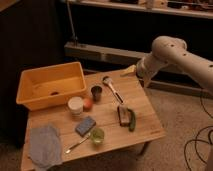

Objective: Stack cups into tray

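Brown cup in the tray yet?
Out: the brown cup stands on the table beside the tray. The gripper hovers near the table's far edge.

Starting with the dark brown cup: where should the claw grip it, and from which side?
Pinch the rim of the dark brown cup, coming straight down: it stands upright, mouth open. The orange fruit sits close on its near-left and the dish brush lies just right, so a side approach looks tight. The claw hangs at the far edge of the table.

Tool [128, 73] at table's [146, 114] far edge; brush [114, 90], brown cup [96, 92] lie toward tray [52, 99].
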`<control>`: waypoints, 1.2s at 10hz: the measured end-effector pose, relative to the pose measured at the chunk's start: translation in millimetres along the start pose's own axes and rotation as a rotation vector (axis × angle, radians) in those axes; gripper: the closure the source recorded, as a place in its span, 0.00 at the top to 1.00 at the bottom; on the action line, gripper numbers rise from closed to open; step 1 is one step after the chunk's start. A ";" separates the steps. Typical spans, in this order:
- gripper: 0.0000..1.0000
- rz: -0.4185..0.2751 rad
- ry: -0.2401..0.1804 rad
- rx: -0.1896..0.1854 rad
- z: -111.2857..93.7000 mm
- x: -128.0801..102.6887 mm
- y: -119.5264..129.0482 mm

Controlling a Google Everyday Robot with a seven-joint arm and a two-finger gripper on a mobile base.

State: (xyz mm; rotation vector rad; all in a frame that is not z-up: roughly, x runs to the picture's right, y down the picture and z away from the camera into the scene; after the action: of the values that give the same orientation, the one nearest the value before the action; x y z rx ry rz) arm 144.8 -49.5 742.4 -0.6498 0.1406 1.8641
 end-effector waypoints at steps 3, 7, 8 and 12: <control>0.80 -0.040 0.030 -0.049 17.5 10.4 21.3; 0.80 -0.072 -0.016 -0.078 48.9 21.1 51.9; 0.80 -0.084 -0.040 -0.066 60.3 19.6 64.7; 0.80 -0.080 -0.095 -0.008 98.3 8.2 86.8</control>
State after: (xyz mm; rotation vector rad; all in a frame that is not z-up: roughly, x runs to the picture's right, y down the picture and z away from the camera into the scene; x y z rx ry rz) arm 28.8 -37.7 803.1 -0.5635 0.0451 1.8151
